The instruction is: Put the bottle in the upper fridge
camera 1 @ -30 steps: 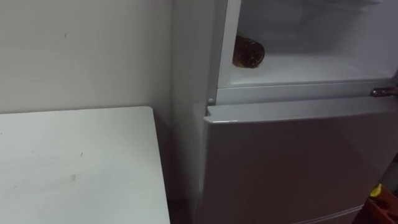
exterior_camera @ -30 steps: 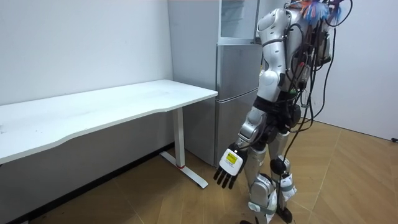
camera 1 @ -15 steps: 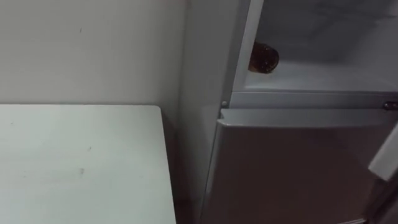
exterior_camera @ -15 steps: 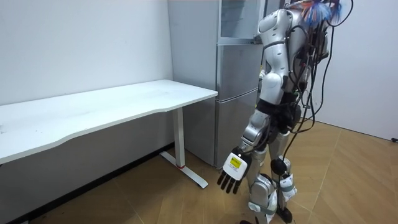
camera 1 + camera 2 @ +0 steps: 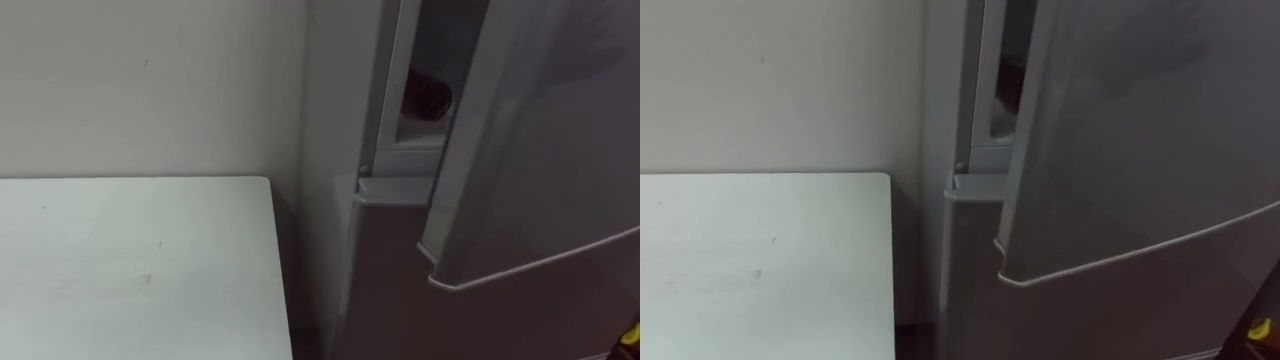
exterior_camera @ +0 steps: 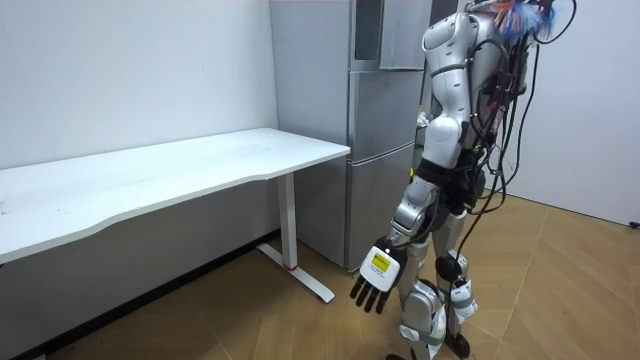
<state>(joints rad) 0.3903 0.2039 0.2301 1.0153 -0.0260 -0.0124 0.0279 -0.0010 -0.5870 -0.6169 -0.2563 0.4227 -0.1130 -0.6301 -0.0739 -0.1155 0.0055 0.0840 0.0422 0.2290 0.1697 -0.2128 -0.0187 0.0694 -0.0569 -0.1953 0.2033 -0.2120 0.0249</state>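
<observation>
1. The silver three-door fridge (image 6: 383,150) stands in the corner at the end of the table, and my robot stands upright right in front of it, close enough to work the doors. Its stance matches a second ago.
2. The upper door (image 5: 540,130) now hangs across most of the upper compartment, leaving a narrow gap on the side away from the hinge. I judge it is being closed, since the bottle is already inside. Half a second ago the compartment was open to my camera, with its shelf in plain sight. I cannot tell what is moving the door.
3. The two lower doors are closed, as they were. They have no part in this job.
4. The white table (image 5: 130,270) sits on my left against the wall, bare and unused. Its slight shift in my view is the head camera's, not the table's.
5. My left hand (image 6: 375,285) hangs by the thigh, fingers loose and spread, holding nothing. It is idle, and it has shifted a touch since a second ago.
6. The dark brown bottle (image 5: 427,98) lies on its side at the left end of the upper shelf, glimpsed through the gap. It has not moved from that spot.
</observation>
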